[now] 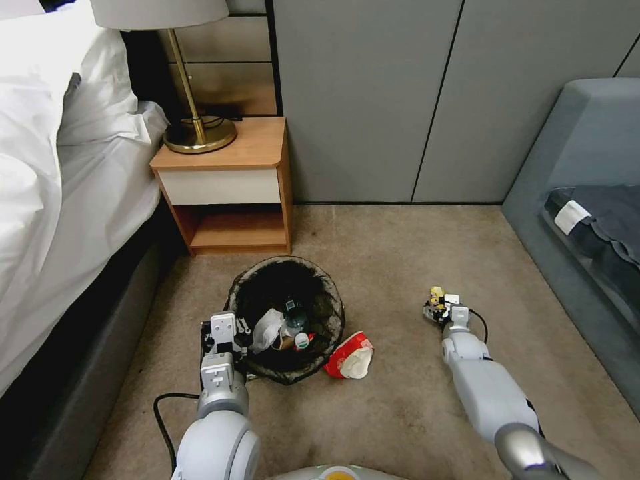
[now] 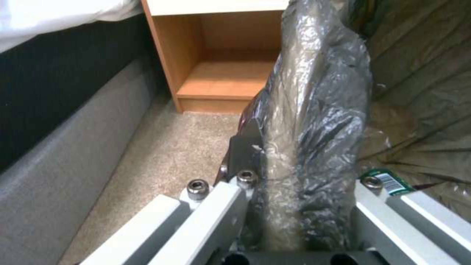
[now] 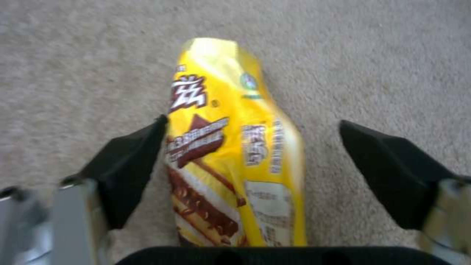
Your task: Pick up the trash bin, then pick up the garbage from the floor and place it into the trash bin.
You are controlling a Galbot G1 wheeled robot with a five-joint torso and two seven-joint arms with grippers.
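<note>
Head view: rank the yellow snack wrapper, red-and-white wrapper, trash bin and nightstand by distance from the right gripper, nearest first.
1. Yellow snack wrapper, at the right gripper.
2. Red-and-white wrapper, floor, leftward.
3. Trash bin, beyond it.
4. Nightstand, by the bed.

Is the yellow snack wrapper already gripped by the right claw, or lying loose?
Loose. The yellow snack wrapper lies on the carpet between the open right claw fingers; one finger touches its edge, the other stands apart.
</note>
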